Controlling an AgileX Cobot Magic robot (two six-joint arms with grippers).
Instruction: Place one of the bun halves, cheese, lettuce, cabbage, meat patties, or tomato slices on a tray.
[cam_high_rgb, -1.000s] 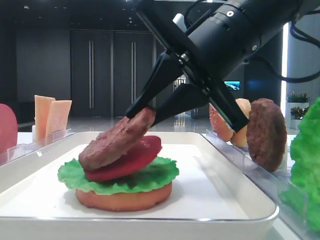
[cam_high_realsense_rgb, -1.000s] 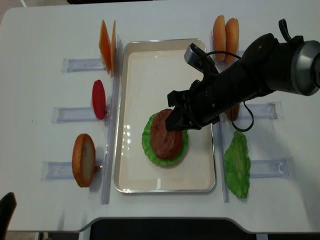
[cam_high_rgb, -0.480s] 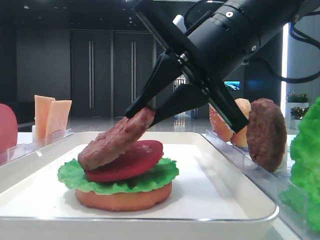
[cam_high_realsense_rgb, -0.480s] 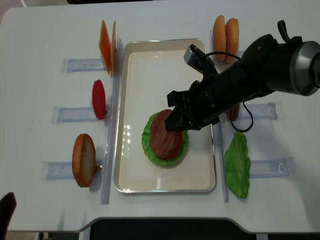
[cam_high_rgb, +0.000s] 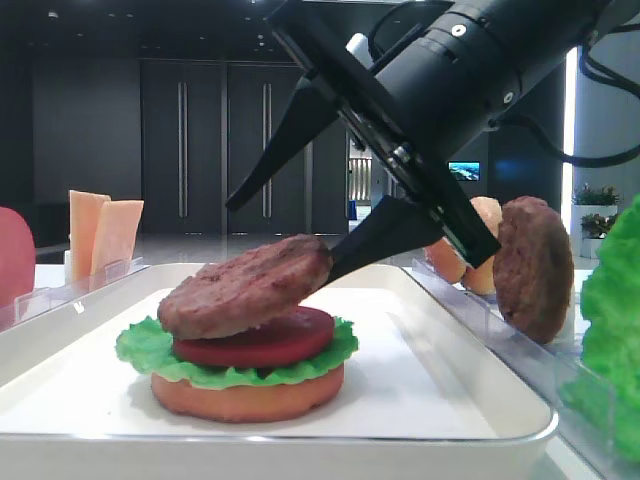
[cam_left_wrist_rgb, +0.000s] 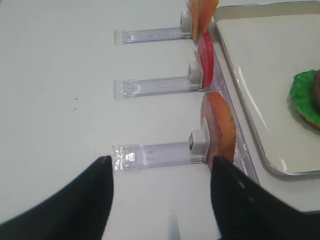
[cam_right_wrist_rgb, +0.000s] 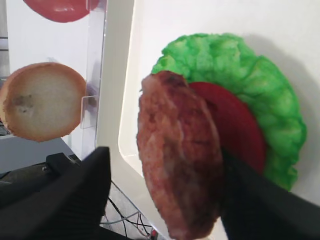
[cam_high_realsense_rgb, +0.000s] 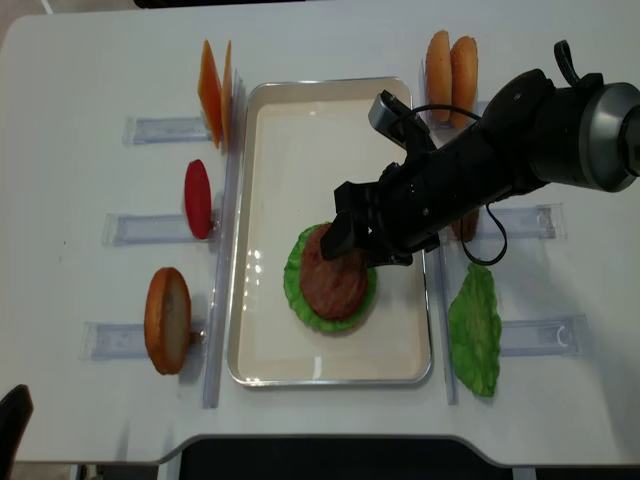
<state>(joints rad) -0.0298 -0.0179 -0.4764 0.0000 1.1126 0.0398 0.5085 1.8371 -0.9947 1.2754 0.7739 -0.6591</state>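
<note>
On the white tray (cam_high_rgb: 470, 400) (cam_high_realsense_rgb: 270, 150) stands a stack: bun half (cam_high_rgb: 250, 395), lettuce (cam_high_rgb: 150, 350), tomato slice (cam_high_rgb: 265, 338) and, on top, a meat patty (cam_high_rgb: 245, 285) (cam_high_realsense_rgb: 330, 275) (cam_right_wrist_rgb: 180, 155) lying slightly tilted. My right gripper (cam_high_rgb: 285, 240) (cam_high_realsense_rgb: 350, 230) (cam_right_wrist_rgb: 165, 155) is open around the patty's right edge. Its upper finger is lifted clear and its lower finger touches the patty's rim. My left gripper (cam_left_wrist_rgb: 160, 170) hangs open and empty over the table beside a bun half (cam_left_wrist_rgb: 220, 122) in a holder.
Left of the tray, clear holders carry cheese (cam_high_realsense_rgb: 213, 80), a tomato slice (cam_high_realsense_rgb: 197, 198) and a bun half (cam_high_realsense_rgb: 167, 318). On the right stand bun halves (cam_high_realsense_rgb: 450, 65), a patty (cam_high_rgb: 530, 265) and lettuce (cam_high_realsense_rgb: 475, 330).
The right gripper's jaws have opened. The patty has left their grip and settled flatter onto the tomato slice. The left arm has not moved.
</note>
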